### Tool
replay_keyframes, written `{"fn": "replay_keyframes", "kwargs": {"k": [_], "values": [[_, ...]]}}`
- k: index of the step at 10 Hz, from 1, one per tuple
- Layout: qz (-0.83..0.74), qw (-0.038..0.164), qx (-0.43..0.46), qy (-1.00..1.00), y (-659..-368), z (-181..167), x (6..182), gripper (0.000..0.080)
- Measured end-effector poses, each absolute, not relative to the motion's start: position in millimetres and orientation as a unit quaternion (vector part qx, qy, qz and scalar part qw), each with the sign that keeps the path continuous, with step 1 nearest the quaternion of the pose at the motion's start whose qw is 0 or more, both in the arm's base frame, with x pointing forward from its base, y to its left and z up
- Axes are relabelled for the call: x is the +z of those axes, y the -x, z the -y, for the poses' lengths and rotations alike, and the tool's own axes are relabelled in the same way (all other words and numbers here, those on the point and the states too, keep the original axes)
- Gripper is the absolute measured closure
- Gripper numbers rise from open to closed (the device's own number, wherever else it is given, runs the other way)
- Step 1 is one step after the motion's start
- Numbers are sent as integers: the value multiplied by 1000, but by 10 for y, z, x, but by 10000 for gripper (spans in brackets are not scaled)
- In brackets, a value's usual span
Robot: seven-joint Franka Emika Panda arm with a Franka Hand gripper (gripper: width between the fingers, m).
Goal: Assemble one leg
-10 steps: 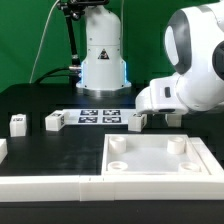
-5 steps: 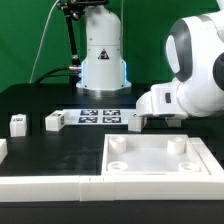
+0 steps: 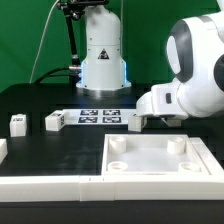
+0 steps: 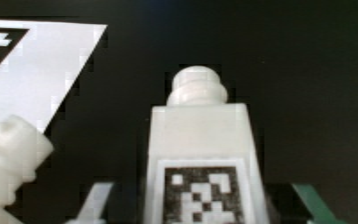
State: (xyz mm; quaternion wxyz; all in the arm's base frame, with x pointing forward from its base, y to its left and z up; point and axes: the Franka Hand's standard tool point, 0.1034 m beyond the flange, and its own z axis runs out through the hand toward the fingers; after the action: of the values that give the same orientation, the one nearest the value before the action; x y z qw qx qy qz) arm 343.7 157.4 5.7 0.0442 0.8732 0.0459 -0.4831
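Observation:
In the wrist view a white chunky leg (image 4: pixel 202 130) lies on the black table, with a rounded peg at its far end and a black-and-white tag on top. My gripper (image 4: pixel 202 205) is closing. One finger (image 4: pixel 99 200) stands on each side of the leg's near end, with a dark gap on both sides. In the exterior view the gripper (image 3: pixel 136 122) is low over the table just to the exterior view's right of the marker board (image 3: pixel 100 117), and it hides most of that leg.
Two more legs (image 3: pixel 17 124) (image 3: pixel 54 121) stand at the exterior view's left. Another white part (image 4: pixel 7 160) lies close beside the gripper. The large white panel (image 3: pixel 160 170) and long white bars (image 3: pixel 50 186) lie in front. The robot base (image 3: pixel 102 55) stands behind.
The arm's hand shifted slightly down and to the exterior view's right one second ago. It has held still over the last half second.

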Motion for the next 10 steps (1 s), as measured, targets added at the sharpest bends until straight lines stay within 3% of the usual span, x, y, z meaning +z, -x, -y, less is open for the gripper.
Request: {"fn": "replay_keyframes", "kwargs": {"k": [6, 10], "values": [[-46, 45, -486, -872, -3446, -1568, 87, 511], [-42, 48, -493, -868, -3803, -1549, 842, 509]]}}
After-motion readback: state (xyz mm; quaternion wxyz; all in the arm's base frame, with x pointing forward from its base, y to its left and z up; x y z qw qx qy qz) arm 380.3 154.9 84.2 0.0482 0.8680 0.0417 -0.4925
